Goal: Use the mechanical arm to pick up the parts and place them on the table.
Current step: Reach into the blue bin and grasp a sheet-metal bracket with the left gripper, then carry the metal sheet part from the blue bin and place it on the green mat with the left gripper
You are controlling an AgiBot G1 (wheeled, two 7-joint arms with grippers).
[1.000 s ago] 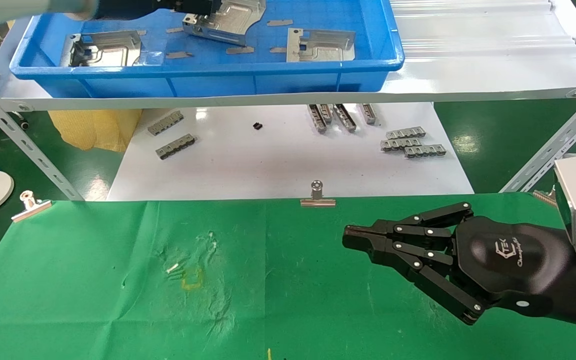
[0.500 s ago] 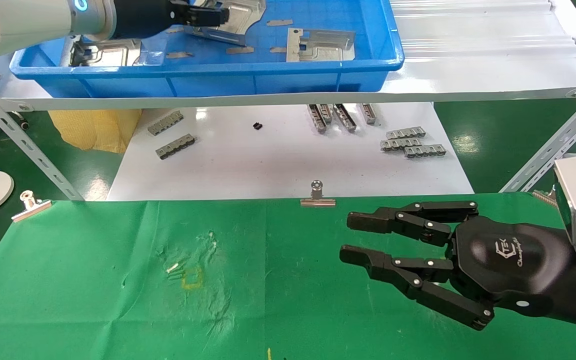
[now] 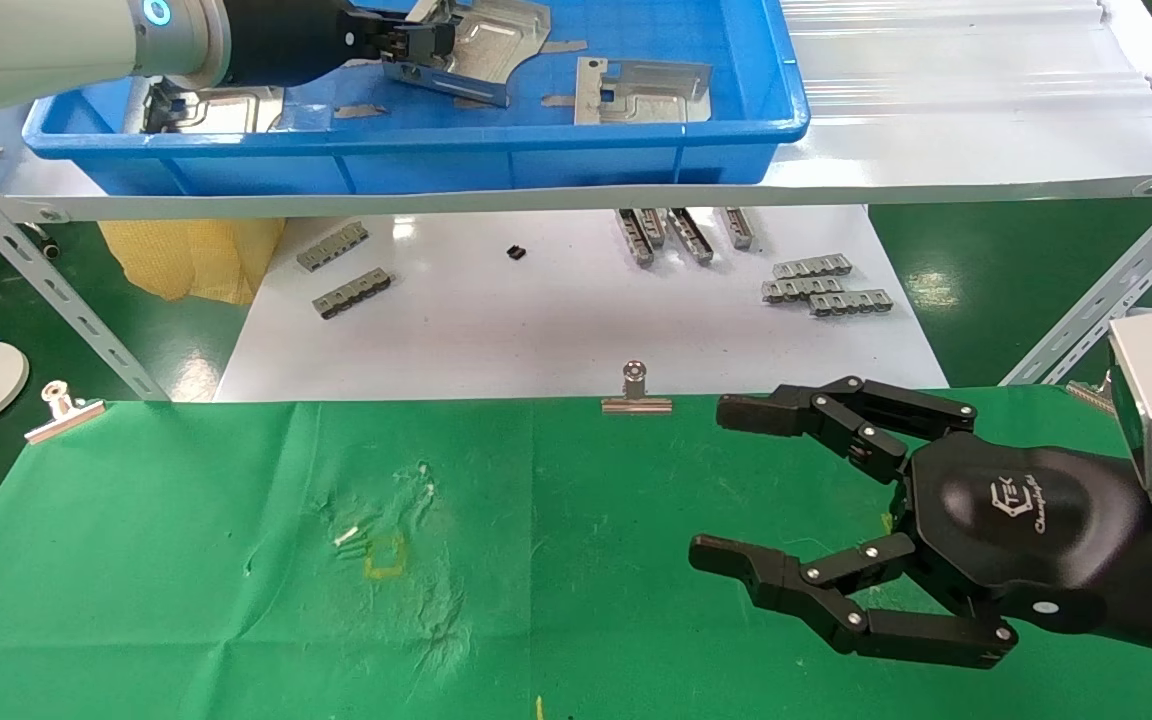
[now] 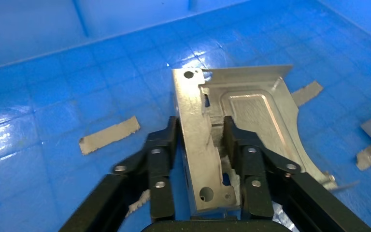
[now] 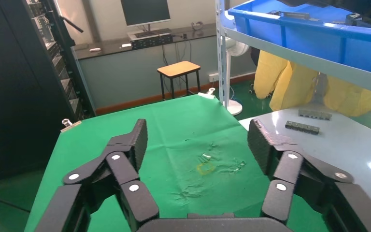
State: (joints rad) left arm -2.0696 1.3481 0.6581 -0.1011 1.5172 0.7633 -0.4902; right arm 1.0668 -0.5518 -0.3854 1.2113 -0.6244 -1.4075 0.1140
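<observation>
My left gripper [image 3: 424, 42] reaches into the blue bin and is shut on a silver part [image 3: 496, 35], which still rests on the bin floor. In the left wrist view the black fingers [image 4: 162, 150] clamp the part [image 4: 251, 104] by its bent edge. Two more parts [image 3: 641, 90] [image 3: 221, 105] lie flat in the bin. My right gripper [image 3: 723, 482] hovers open over the right side of the green table [image 3: 236, 560], nothing between its fingers. In the right wrist view it [image 5: 198, 130] faces along the bare green cloth [image 5: 183, 125].
The blue bin [image 3: 536, 155] stands on a white metal shelf [image 3: 936, 120] behind the table. Below lies a glossy white board [image 3: 556, 330] with grey comb-like strips [image 3: 826, 285]. Binder clips [image 3: 635, 392] grip the table's far edge. Small grey tabs [image 4: 108, 135] litter the bin floor.
My right gripper has gone from shut to wide open. My left gripper has closed on the part in the bin and nudged it slightly.
</observation>
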